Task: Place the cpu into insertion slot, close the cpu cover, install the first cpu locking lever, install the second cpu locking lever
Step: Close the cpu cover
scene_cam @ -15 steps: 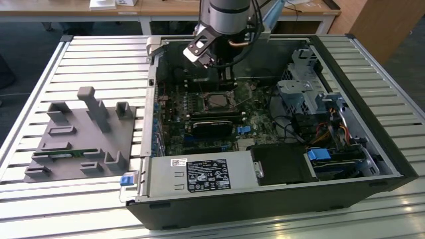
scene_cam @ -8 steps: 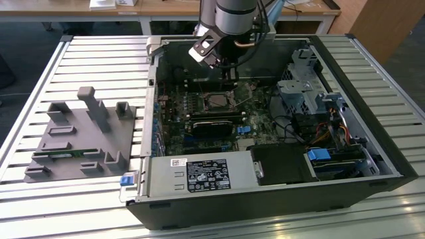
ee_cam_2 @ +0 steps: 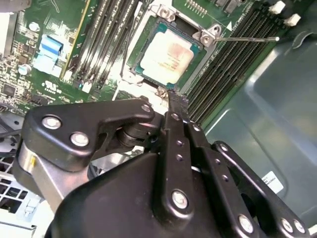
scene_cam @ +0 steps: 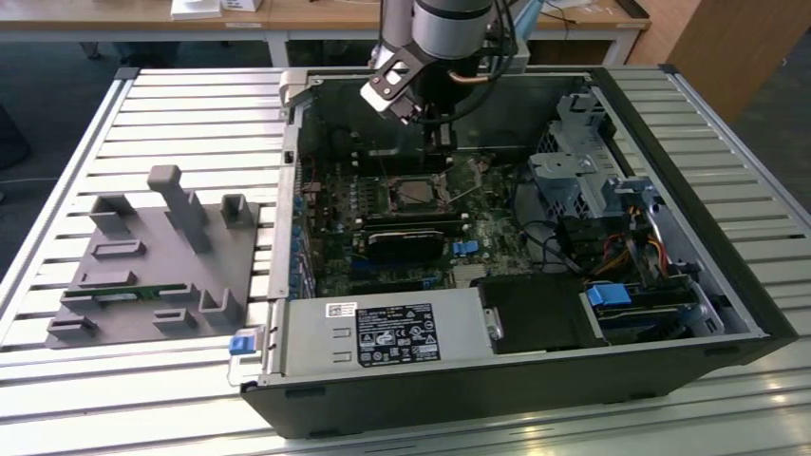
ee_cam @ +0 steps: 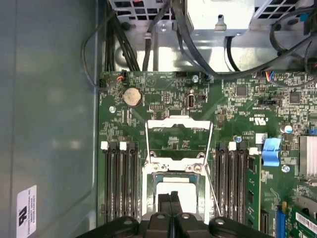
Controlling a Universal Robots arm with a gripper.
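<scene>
The grey-and-silver robot arm (scene_cam: 450,28) comes down from the far side of the scene into the open black computer case (scene_cam: 507,389), which lies on its side on the slatted metal worktop (scene_cam: 190,114). Its wrist hangs steeply over the far part of the case, and its black gripper (scene_cam: 439,147) points down at the dark green circuit board (ee_cam: 163,96), just beyond the socket area. In both wrist views the fingers (ee_cam: 166,208) are pressed together with only a thin seam between them and carry nothing; their tip hovers at the edge of the small square black-framed insertion slot (ee_cam: 154,188), though I cannot tell whether it touches. The flat square cpu with the dull silver-grey top (ee_cam_2: 166,53) lies in that slot, flat and square to its frame. The thin silver metal cpu cover with the large square window (ee_cam: 179,122) is swung open on the side of the slot away from the fingers, so the board shows through its window. A thin silver wire lever (ee_cam_2: 247,38) stands unlatched, slanting out across the long black memory slots (ee_cam: 121,183) beside the socket. On the worktop at the exterior view's left, well apart from the case, sits a grey plastic fixture block (scene_cam: 152,266).
</scene>
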